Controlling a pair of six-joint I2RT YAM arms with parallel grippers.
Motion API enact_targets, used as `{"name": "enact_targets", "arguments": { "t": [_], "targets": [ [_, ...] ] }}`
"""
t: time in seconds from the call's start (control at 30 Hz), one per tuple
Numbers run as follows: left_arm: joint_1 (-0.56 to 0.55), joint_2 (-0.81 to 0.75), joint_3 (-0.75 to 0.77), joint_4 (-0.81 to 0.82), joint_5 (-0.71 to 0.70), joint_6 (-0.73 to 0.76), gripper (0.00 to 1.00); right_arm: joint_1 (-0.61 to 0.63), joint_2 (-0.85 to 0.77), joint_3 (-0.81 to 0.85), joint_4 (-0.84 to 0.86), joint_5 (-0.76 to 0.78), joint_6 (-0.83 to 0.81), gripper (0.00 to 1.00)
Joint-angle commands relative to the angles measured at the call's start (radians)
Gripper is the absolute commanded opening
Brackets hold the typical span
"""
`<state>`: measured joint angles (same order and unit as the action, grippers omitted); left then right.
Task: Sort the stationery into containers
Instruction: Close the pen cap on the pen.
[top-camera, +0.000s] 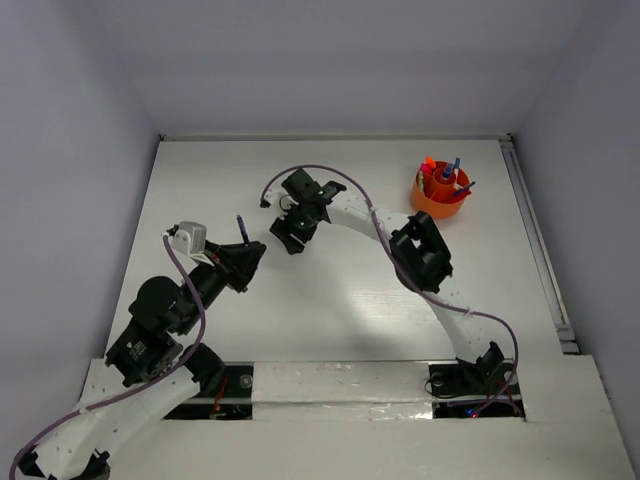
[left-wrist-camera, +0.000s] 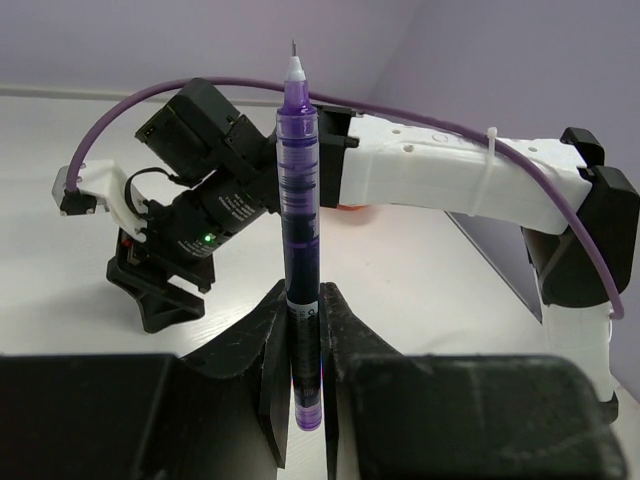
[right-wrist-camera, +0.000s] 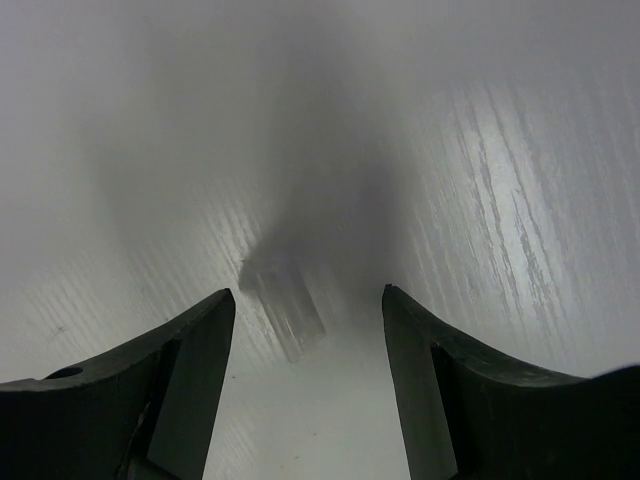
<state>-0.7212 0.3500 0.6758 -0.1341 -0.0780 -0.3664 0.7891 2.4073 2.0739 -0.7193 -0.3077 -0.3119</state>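
My left gripper (top-camera: 246, 251) is shut on a dark purple pen (left-wrist-camera: 299, 230), held upright above the table with its tip pointing away; the pen also shows in the top view (top-camera: 240, 226). My right gripper (top-camera: 286, 241) is open, low over the table just right of the left gripper. In the right wrist view a small clear pen cap (right-wrist-camera: 290, 310) lies on the table between the open fingers (right-wrist-camera: 205, 340), nearer the left one and touching neither. The orange cup (top-camera: 441, 201) stands at the back right with several pens and markers in it.
The right arm's white forearm (left-wrist-camera: 440, 170) and its purple cable (top-camera: 330, 172) cross in front of the left gripper. A metal rail (top-camera: 535, 245) runs along the table's right edge. Walls close the table at the back and both sides.
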Motion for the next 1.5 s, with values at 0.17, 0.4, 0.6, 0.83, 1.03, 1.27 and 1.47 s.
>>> {"name": "enact_targets", "arguments": {
  "t": [0.17, 0.4, 0.6, 0.83, 1.03, 1.27, 1.47],
  "targets": [
    [0.046, 0.001, 0.025, 0.042, 0.047, 0.015, 0.0, 0.061, 0.061, 0.046, -0.031, 0.175, -0.004, 0.53],
    [0.055, 0.007, 0.021, 0.048, 0.061, 0.012, 0.0, 0.084, 0.029, -0.046, 0.037, 0.297, 0.014, 0.31],
    [0.065, 0.015, 0.018, 0.05, 0.061, 0.007, 0.0, 0.093, 0.003, -0.09, 0.072, 0.346, 0.079, 0.17],
    [0.065, 0.035, -0.001, 0.088, 0.119, -0.031, 0.0, 0.082, -0.127, -0.207, 0.2, 0.349, 0.265, 0.0],
    [0.065, 0.072, -0.044, 0.158, 0.185, -0.088, 0.0, 0.021, -0.301, -0.428, 0.409, 0.314, 0.453, 0.0],
    [0.065, 0.128, -0.22, 0.362, 0.322, -0.238, 0.0, -0.085, -0.563, -0.728, 0.65, 0.216, 0.643, 0.0],
    [0.065, 0.236, -0.372, 0.638, 0.446, -0.357, 0.0, -0.117, -0.795, -0.951, 0.836, 0.243, 0.778, 0.0]
  ]
}}
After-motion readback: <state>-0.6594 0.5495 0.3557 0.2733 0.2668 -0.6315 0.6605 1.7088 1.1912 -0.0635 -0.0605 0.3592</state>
